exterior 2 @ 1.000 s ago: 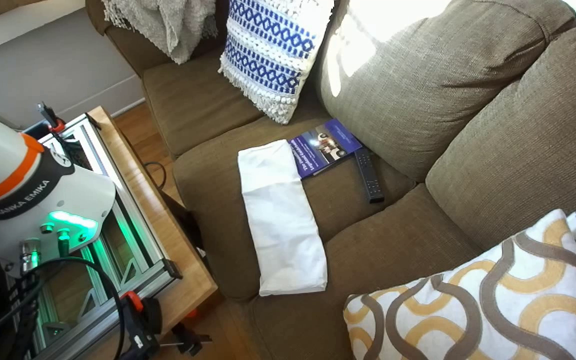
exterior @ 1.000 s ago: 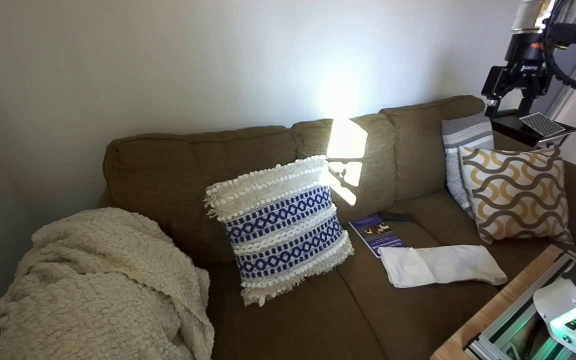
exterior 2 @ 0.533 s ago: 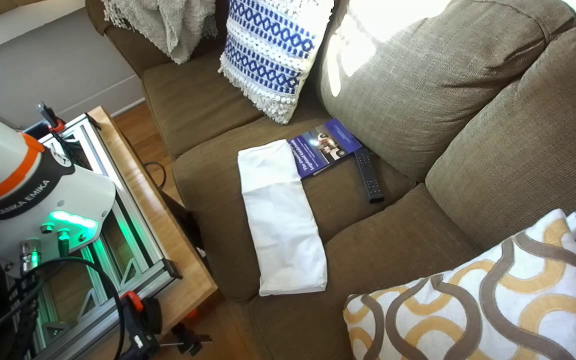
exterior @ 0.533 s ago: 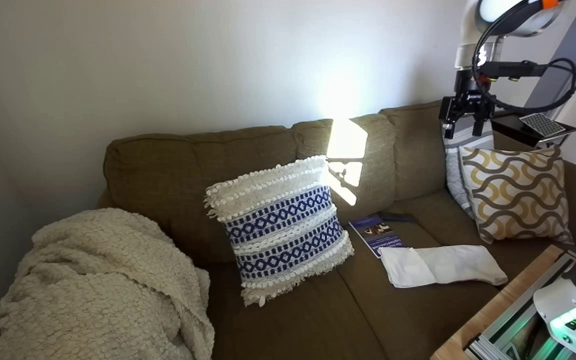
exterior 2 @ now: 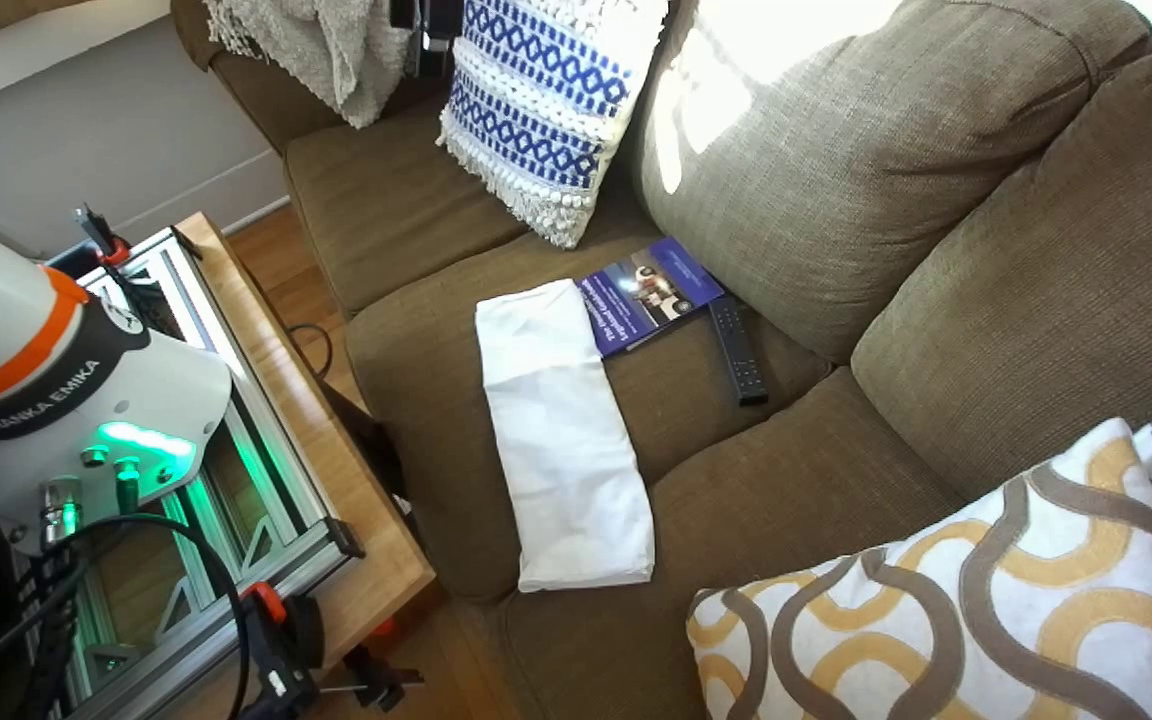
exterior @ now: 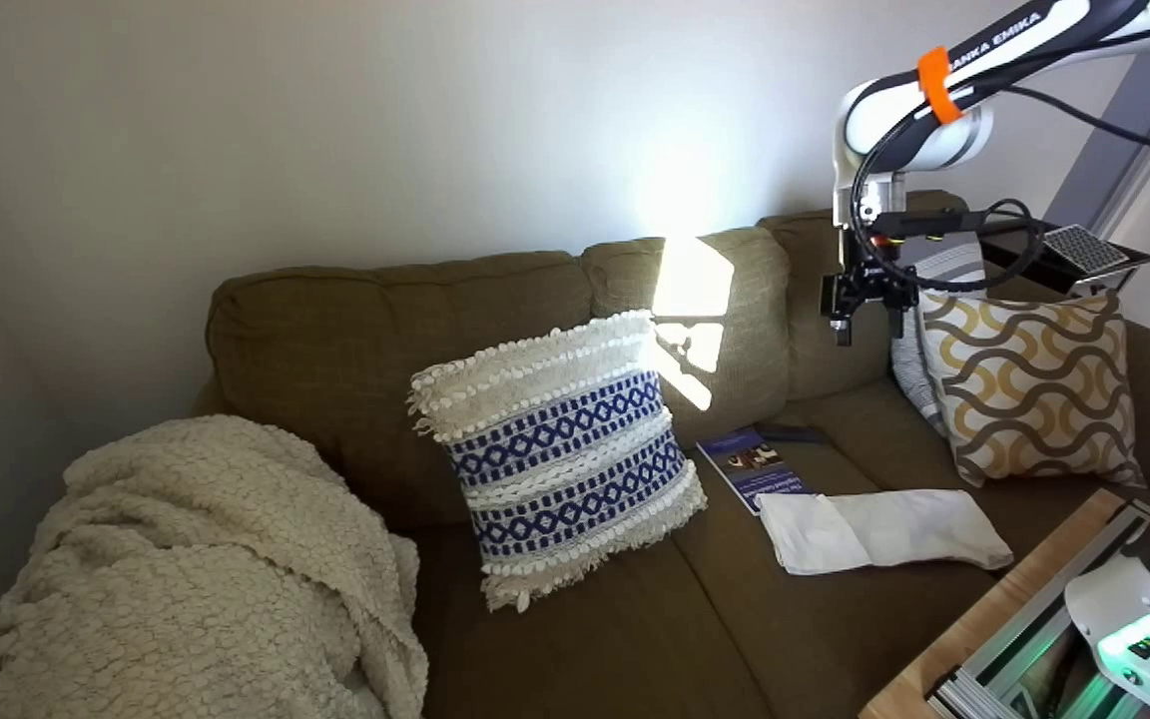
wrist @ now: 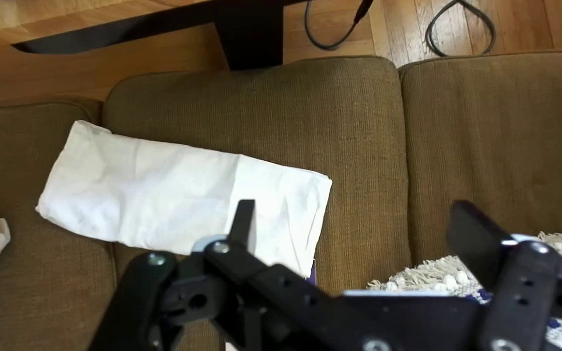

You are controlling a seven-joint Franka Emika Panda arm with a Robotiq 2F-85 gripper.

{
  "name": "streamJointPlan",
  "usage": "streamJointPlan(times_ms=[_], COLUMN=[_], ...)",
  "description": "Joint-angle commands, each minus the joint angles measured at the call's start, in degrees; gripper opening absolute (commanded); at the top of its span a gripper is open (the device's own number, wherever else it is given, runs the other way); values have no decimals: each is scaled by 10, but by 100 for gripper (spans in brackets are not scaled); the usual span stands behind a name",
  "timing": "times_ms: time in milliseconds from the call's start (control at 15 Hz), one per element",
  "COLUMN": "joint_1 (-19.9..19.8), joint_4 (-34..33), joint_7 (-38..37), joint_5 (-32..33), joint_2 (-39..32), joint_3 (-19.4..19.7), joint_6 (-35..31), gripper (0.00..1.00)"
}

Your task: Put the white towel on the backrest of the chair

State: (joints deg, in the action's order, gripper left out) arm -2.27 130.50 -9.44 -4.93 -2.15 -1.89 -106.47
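Observation:
The white towel (exterior: 884,531) lies folded into a long strip on the seat of the chair, a brown sofa; its backrest (exterior: 405,345) runs along the wall. From above, the towel (exterior 2: 571,440) is flat, one end touching a purple book. My gripper (exterior: 870,332) hangs over the sofa, pointing down, above the towel's level and apart from it. A dark part of the gripper also shows at the top edge in an exterior view (exterior 2: 431,40). In the wrist view the gripper (wrist: 354,209) is open and holds nothing; the towel (wrist: 178,190) appears left of and behind the left finger.
A blue-and-white fringed pillow (exterior: 565,459) leans on the backrest. Nearby are the purple book (exterior 2: 648,297), a black remote (exterior 2: 738,350) and a yellow-patterned pillow (exterior: 1034,389). A cream blanket (exterior: 186,579) covers the far end. The wooden robot table (exterior 2: 376,560) stands before the sofa.
My gripper has come leftward and down over the sofa in an exterior view, staying open. Its tip has entered at the top edge of an exterior view. The towel has not moved.

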Motion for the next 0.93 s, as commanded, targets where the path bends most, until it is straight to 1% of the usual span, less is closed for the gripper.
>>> streamJointPlan(times_ms=[0,200,267,333,467,800,867], joint_1=[4,2,-1,7,7,9,11], joint_4=[-29,-46,-57,-30,-36,-37,-54], joint_7=[48,48,50,38,38,38,31], joint_5=[-35,-28,-28,-26,-27,-26,-18], joint_2=[-83,-147,-170,-121,-142,-129,-155], joint_3=[9,15,19,15,17,16,18], joint_6=[-18,-40,-35,-34,-35,-35,-29], gripper=[100,100,100,100,100,100,100])
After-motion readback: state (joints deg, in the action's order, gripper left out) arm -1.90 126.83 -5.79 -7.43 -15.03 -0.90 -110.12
